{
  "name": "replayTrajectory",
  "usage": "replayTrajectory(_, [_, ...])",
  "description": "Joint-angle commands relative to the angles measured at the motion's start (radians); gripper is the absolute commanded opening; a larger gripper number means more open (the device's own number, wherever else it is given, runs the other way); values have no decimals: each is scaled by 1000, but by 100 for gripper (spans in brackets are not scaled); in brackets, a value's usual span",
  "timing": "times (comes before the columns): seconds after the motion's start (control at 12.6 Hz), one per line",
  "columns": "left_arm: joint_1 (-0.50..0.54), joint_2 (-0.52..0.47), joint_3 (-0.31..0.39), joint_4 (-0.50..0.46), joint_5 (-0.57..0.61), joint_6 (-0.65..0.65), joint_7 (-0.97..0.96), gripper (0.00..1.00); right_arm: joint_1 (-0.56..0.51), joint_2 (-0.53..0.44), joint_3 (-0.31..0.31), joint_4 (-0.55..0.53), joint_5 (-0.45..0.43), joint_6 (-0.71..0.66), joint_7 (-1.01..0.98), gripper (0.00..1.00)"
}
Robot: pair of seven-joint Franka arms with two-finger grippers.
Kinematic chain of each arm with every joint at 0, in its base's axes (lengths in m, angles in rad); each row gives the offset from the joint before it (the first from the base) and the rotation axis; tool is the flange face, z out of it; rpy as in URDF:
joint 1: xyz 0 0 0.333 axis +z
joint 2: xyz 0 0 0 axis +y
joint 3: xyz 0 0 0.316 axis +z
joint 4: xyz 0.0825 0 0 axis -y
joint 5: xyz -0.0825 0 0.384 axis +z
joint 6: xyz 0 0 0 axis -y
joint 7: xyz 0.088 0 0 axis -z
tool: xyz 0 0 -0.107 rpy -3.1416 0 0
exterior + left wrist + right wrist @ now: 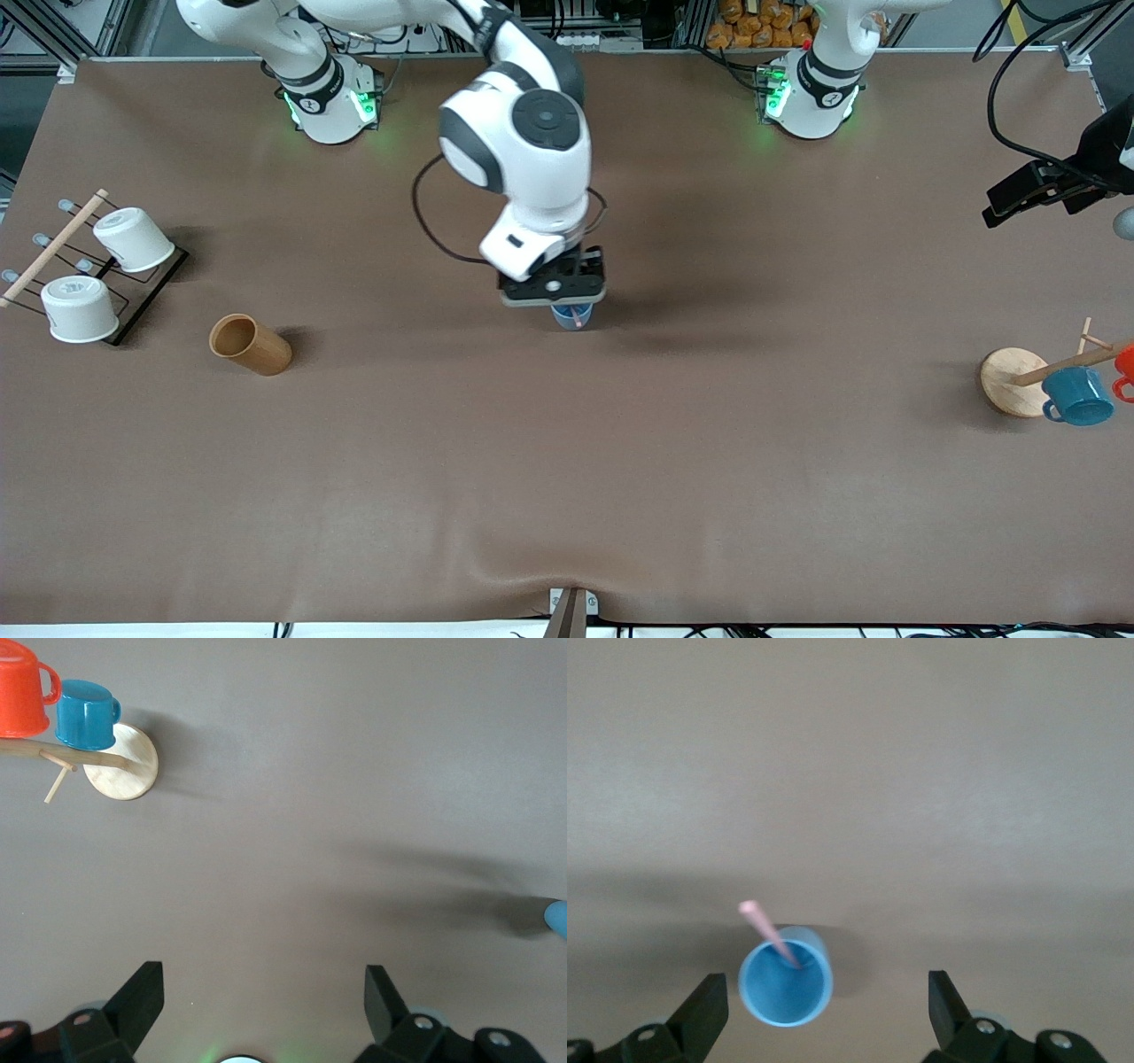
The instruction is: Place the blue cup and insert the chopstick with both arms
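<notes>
The blue cup [571,316] stands upright in the middle of the table, and the thin pinkish chopstick [578,319] leans inside it. My right gripper [560,301] hangs well above the cup, open and holding nothing. The right wrist view looks straight down into the cup [786,985]. There the chopstick [764,926] slants out over the rim, and the right gripper [826,983] has its black fingers spread wide either side. My left gripper [264,979] waits open and empty, high over the table by its own base. The cup's edge [558,917] shows at that view's border.
A brown wooden cup [250,345] stands upright toward the right arm's end. Near it is a wire rack [151,288] with two white cups. A wooden mug tree [1014,381] with a teal mug [1076,396] and an orange mug [1125,363] stands at the left arm's end.
</notes>
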Motion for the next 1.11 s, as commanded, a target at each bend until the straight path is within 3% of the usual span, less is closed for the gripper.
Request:
replayTrajectory(0.0, [8, 0, -4, 16, -4, -15, 21, 100, -111, -88, 16, -20, 4, -91, -188, 100])
replayTrajectory(0.32, [5, 0, -7, 16, -4, -15, 21, 100, -362, -190, 19, -26, 40, -264, -492, 100])
replayTrajectory(0.55, [4, 0, -8, 13, -4, -17, 21, 100, -643, -213, 16, -30, 179, -311, -795, 100])
replayTrajectory(0.71, [-1, 5, -10, 13, -1, -17, 19, 100, -718, -279, 16, -58, 185, -361, -825, 100])
replayTrajectory(1.03, [-3, 6, -11, 16, 2, -17, 18, 100, -789, -550, 9, -340, 185, -302, -821, 100])
